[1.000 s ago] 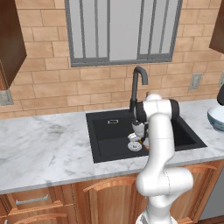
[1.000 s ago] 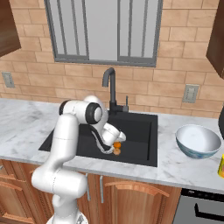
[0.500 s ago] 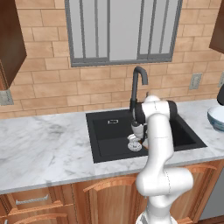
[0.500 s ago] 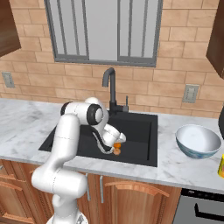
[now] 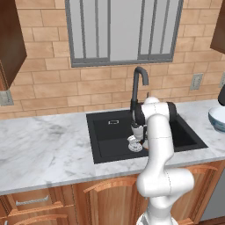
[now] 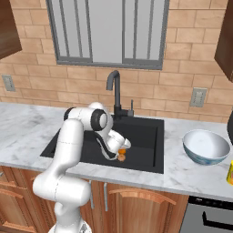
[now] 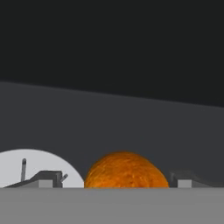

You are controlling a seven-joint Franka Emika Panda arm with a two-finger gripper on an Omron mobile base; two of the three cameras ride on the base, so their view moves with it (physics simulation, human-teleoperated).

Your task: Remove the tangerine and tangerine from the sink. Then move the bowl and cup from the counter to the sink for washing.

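Note:
The black sink (image 5: 110,132) lies in the white marble counter (image 5: 44,149), and my arm reaches down into it. In the hand view a bright orange tangerine (image 7: 126,171) rests on the sink floor between my two fingertips (image 7: 48,178), with a gap on each side. My gripper (image 7: 116,179) is open around it, just right of the silver drain disc (image 7: 22,168). From the right base view the gripper (image 6: 119,148) hangs low in the basin with the tangerine (image 6: 122,156) under it. The white bowl (image 6: 205,145) and the yellow cup (image 6: 230,173) stand on the counter to the right.
The dark curved faucet (image 5: 138,85) rises behind the sink, close to my arm's wrist. A brick wall with a window backs the counter. The sink's walls close in around the hand. Wooden cabinets (image 5: 105,197) sit below the counter.

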